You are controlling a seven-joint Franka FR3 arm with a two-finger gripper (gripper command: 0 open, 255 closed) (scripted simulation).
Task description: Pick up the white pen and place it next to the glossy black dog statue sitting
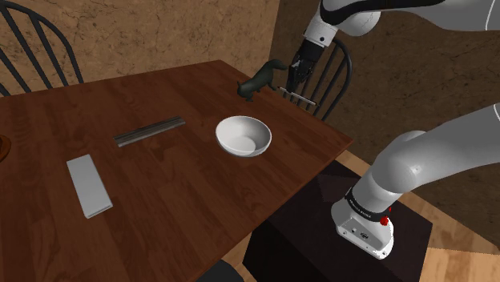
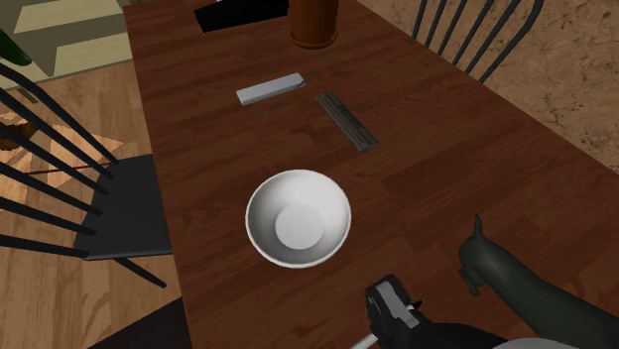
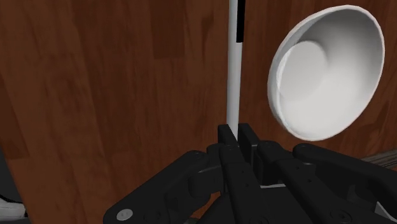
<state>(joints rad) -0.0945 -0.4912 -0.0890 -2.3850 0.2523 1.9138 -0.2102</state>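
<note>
Dark wooden table (image 1: 160, 184), tool (image 3: 236, 132) clamped on white pen (image 3: 233, 83), black-banded end pointing straight away from it.

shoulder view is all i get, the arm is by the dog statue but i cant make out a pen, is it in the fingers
Observer: Yes. In the wrist view the fingers are shut on the white pen, which sticks out past them over the table.
Operator: any marking on it so i know its the right one
Observer: It has a black stretch near its far end.
Operator: is it touching the bowl
Observer: No. In the wrist view, bare table shows between the pen and the white bowl.
</note>
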